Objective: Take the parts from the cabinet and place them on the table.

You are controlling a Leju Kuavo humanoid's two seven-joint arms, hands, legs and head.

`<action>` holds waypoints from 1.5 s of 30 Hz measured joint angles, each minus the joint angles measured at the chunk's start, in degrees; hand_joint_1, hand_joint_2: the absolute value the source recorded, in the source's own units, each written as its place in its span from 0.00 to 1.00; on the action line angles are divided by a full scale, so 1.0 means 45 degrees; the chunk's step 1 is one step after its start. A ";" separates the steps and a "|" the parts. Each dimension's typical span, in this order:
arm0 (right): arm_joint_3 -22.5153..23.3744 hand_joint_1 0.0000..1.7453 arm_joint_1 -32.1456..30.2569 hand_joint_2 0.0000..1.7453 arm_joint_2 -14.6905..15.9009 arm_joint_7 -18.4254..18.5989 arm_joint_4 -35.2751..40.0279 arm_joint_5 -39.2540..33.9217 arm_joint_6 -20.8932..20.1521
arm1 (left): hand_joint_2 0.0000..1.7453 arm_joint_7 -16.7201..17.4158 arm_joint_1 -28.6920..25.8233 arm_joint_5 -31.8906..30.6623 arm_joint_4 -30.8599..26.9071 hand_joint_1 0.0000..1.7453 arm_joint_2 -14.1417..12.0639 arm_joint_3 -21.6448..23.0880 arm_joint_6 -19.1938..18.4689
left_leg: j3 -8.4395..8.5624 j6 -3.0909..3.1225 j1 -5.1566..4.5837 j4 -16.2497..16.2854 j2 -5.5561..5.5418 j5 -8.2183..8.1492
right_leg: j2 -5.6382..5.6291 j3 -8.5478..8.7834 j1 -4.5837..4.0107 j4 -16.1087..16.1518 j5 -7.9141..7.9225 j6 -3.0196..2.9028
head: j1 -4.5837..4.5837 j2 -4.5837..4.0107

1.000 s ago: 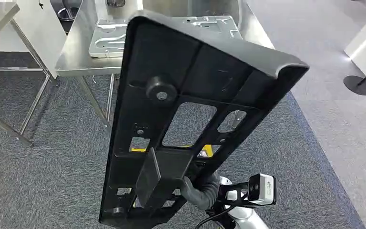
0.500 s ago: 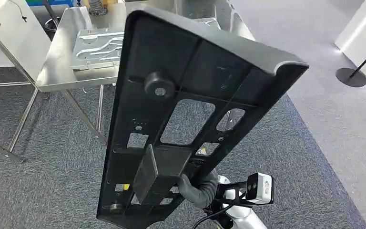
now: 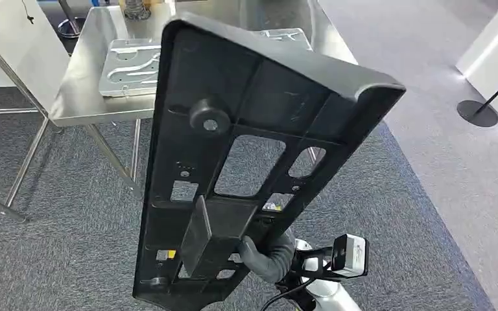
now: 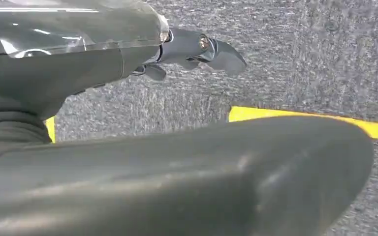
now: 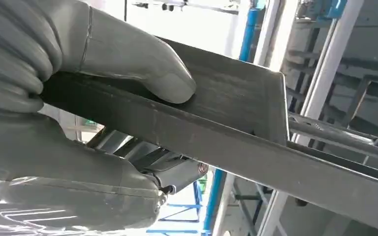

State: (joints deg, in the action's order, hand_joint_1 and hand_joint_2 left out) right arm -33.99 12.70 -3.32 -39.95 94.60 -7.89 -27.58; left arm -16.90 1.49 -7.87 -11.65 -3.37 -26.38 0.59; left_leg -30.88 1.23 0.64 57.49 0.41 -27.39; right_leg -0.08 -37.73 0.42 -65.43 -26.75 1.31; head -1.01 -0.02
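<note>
Item: black panel part (image 3: pixel 246 149), long moulded plate with cut-outs and a round boss, carried tilted in front of you, above the grey carpet (image 3: pixel 71 246)

Held by: right hand (image 3: pixel 266 256), closed on the lower end of the part at a raised rib; the right wrist view shows the thumb (image 5: pixel 142 64) pressed on the part's flat face with dark fingers wrapped beneath

Left hand (image 4: pixel 197 49): hanging over the carpet and a yellow floor line (image 4: pixel 300 118), fingers loosely apart, holding nothing

Destination: steel tabletop (image 3: pixel 97 78), ahead and slightly left, partly hidden behind the part; silver metal plates (image 3: pixel 130 61) already lie on it

Step in hand, as you may judge it: transport, with the part out of the cabinet and not yet set down

Next move calls for: closing on the tabletop, lowering the far end of the part flat onto bare steel beside the plates, then releasing the right hand; watch the long overhang near the table edge
</note>
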 joint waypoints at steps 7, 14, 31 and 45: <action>0.0068 1.00 -0.0004 1.00 -0.0024 0.0000 0.0015 0.0020 -0.0039 | 0.00 0.0010 0.0101 -0.0107 -0.0005 0.00 -0.0005 -0.0083 -0.0039 | 0.0335 -0.0517 0.0036 0.0059 0.0056 -0.0479 | -0.0042 0.0878 -0.0066 0.1781 0.0300 -0.0526 | 0.0000 0.0000; 0.0078 1.00 -0.0006 1.00 -0.0049 0.0000 0.0005 0.0044 -0.0039 | 0.00 -0.0005 0.0005 -0.0151 -0.0005 0.00 -0.0005 -0.0146 -0.0126 | -0.2058 -0.0616 0.0019 0.3184 0.0018 -0.0677 | -0.0085 0.1622 -0.0144 0.1828 -0.0291 -0.0704 | 0.0000 0.0000; 0.0097 1.00 -0.0076 1.00 -0.0044 0.0000 0.0010 0.0126 -0.0025 | 0.00 -0.0024 -0.0007 -0.0180 -0.0005 0.00 -0.0053 -0.0155 -0.0131 | 0.0392 -0.0026 -0.0057 -0.0140 -0.0047 -0.0140 | -0.0043 0.0412 0.0057 0.0777 0.0013 -0.0006 | 0.0000 0.0000; 0.0117 1.00 -0.0018 1.00 -0.0083 0.0000 -0.0126 0.0039 -0.0083 | 0.00 -0.0019 -0.0033 -0.0175 0.0000 0.00 -0.0039 -0.0185 -0.0087 | -0.1871 -0.0594 0.0015 0.2683 -0.0048 -0.0651 | -0.0102 0.1638 -0.0057 0.1816 -0.0272 -0.0623 | 0.0010 0.0000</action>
State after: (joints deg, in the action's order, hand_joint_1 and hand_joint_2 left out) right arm -33.46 12.61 -3.69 -39.95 94.03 -7.72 -27.96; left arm -16.98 1.34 -8.66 -11.65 -3.54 -27.21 0.20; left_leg -39.30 -1.44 0.70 69.57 0.19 -30.31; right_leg -0.54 -30.36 0.16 -57.25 -27.97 -1.49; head -0.96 -0.02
